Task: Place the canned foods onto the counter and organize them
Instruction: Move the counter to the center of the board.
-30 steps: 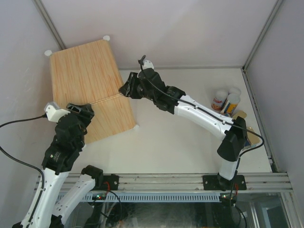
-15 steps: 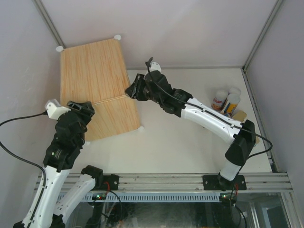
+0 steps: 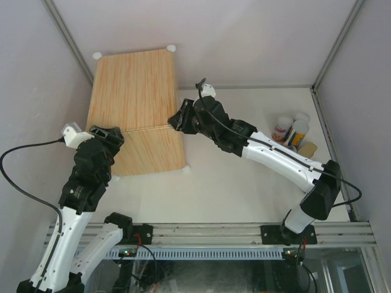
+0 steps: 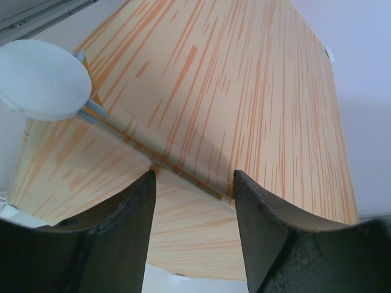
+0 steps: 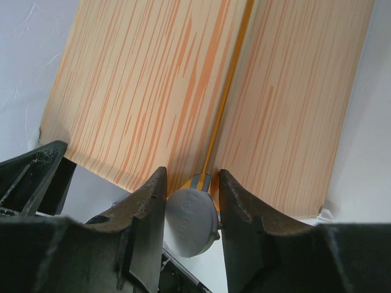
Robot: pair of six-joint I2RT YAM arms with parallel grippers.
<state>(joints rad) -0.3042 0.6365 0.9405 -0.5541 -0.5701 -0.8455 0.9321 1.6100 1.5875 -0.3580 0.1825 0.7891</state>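
Right gripper (image 5: 191,177) is pinched on a round grey-white knob (image 5: 192,223), with one dark finger against each side of it in the right wrist view. This knob sticks out from the right end of a seam where two faces of the counter (image 5: 153,91) meet. The counter is a large box in light wood grain, lying at the far left of the white table (image 3: 244,177), close to the left wall in the overhead view.

Left gripper (image 4: 194,180) sits at the counter's opposite, left edge with its fingers spread. The seam runs between them and nothing looks clamped, though whether the pads touch the wood I cannot tell. A second white knob (image 4: 43,79) shows just up and left of those fingers, outside them.

Canned foods (image 3: 301,116) stand in a tight cluster at the far right of the table, well apart from the counter. A short white-red can (image 3: 282,128), a tall blue-orange cylinder (image 3: 299,134) and a flat gold tin (image 3: 307,148) are clear; any others are hidden behind these or the right arm. No can is on the counter.

By my reading the task is already under way: both arms are occupied with the counter itself, and every can is yet to be picked up, carried across and arranged
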